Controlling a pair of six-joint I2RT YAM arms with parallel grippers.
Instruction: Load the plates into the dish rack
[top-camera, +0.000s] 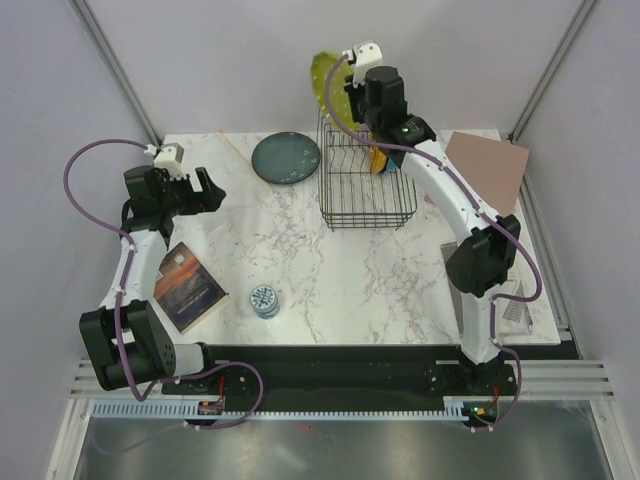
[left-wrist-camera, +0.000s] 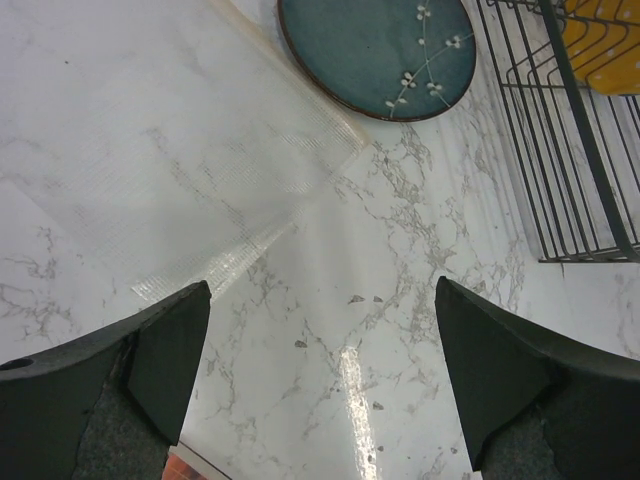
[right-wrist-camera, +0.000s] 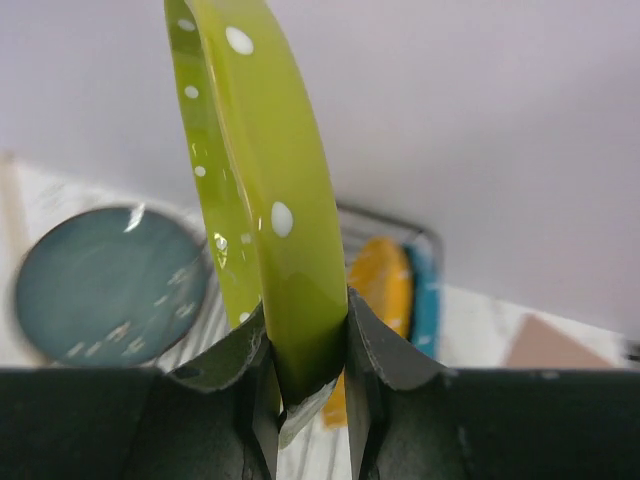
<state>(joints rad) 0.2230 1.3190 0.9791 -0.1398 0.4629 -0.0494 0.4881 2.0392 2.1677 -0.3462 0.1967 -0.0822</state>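
Item, right gripper (right-wrist-camera: 305, 370): jaws pressed onto the rim of the lime-green plate (right-wrist-camera: 270, 200), which stands on edge and rises out of the fingers, its white dots showing. Item, dish rack (top-camera: 365, 190): black wire, at the far middle of the table (top-camera: 380, 290); the held plate hangs in the air over its far-left corner, so the rack lies below and slightly toward the near side of the gripper. Item, orange plate (right-wrist-camera: 385, 275) and blue plate (right-wrist-camera: 425, 300): upright, side by side, in the rack's right part. Judged: the lowering turns on keeping the green plate's flat face in line with these two, so its edge drops between free prongs to their left. Item, left gripper (left-wrist-camera: 320, 300): jaws spread wide, holding nothing, high over bare marble. Item, teal-grey plate (left-wrist-camera: 380, 50): flat on the table just left of the rack, ahead and to the right of the left gripper, the nearer arm for it. Item, clear sheet (left-wrist-camera: 180, 170): flat beside that plate. Item, book (top-camera: 188, 287), small patterned tin (top-camera: 265, 300), pinkish board (top-camera: 487, 165): all well apart from the rack.
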